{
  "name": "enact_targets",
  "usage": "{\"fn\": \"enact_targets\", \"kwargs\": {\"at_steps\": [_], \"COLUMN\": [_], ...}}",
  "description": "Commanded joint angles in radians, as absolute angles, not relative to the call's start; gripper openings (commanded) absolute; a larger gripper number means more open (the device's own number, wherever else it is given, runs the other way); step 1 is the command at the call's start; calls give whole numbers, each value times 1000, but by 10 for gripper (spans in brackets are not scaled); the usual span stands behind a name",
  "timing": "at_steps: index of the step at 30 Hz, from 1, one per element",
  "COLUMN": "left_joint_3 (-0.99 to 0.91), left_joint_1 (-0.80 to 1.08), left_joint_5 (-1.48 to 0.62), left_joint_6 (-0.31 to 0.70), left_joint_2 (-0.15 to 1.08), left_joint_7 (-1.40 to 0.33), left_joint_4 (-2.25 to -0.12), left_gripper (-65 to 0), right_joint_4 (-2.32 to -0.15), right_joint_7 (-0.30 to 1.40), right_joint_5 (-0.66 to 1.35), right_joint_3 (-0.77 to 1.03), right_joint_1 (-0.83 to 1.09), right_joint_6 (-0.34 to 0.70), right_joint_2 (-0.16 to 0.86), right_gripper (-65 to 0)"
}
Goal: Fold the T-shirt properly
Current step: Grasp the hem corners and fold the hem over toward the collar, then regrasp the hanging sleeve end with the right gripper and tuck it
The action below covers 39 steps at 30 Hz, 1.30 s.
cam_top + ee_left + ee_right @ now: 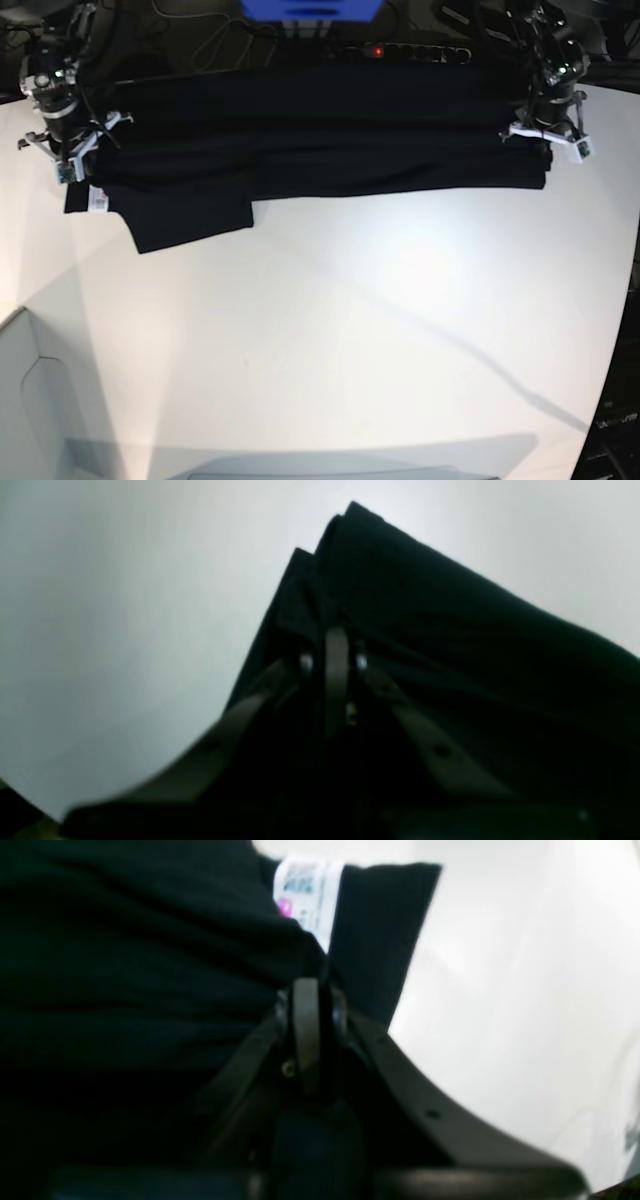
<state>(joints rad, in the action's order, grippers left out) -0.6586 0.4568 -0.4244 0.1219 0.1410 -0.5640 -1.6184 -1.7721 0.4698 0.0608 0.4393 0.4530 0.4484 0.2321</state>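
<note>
Tabletop (pixel 380 330), white and bare in front, stretches toward us. Farther back we see the T-shirt (pixel 320 140) lying as a long black band across the far edge, a white label (pixel 307 890) showing at one end. Our right gripper (pixel 312 1005) pinches the cloth by that label, jaws tight; our left gripper (pixel 336 652) clamps the opposite corner.

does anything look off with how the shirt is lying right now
Yes. The T-shirt lies as a long band between both grippers, but at the base view's left end a flap sticks out below the band's lower edge, so that edge is uneven. A white care label also shows there.
</note>
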Motion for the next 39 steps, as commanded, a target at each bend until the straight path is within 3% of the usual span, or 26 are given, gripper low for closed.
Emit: {"fn": "enact_targets", "kwargs": {"at_steps": [1, 5, 9, 14, 19, 25, 30, 39], "left_joint_3": [-665, -665, -665, -665, -665, -665, -665, -665], "left_joint_1": [466, 466, 466, 466, 466, 466, 466, 472], "left_joint_5": [-414, -414, -414, -414, -414, -414, -414, -414], "left_joint_6": [113, 113, 113, 113, 113, 113, 113, 113], "left_joint_2": [151, 151, 151, 148, 148, 147, 147, 147], "left_joint_7": [-561, -562, -562, -562, -562, -564, -562, -562], "left_joint_4": [-1632, -1638, -1639, -1639, -1639, -1639, -1639, -1636], "left_gripper": [-650, -650, -650, -650, -650, -650, -650, -650], "right_joint_4": [-1782, -1794, -1879, -1962, -1974, -1937, -1788, -1491], "right_joint_7": [450, 450, 450, 450, 453, 645, 774, 782], "right_joint_5": [58, 58, 65, 65, 58, 58, 58, 58], "right_joint_3": [455, 458, 522, 578, 598, 453, 328, 320], "right_joint_1": [443, 446, 453, 437, 352, 229, 102, -62], "right_joint_6": [441, 441, 441, 475, 590, 607, 607, 607], "right_joint_2": [249, 252, 232, 191, 154, 170, 193, 193], "right_gripper": [-572, -399, -294, -290, -290, -288, -288, -288]}}
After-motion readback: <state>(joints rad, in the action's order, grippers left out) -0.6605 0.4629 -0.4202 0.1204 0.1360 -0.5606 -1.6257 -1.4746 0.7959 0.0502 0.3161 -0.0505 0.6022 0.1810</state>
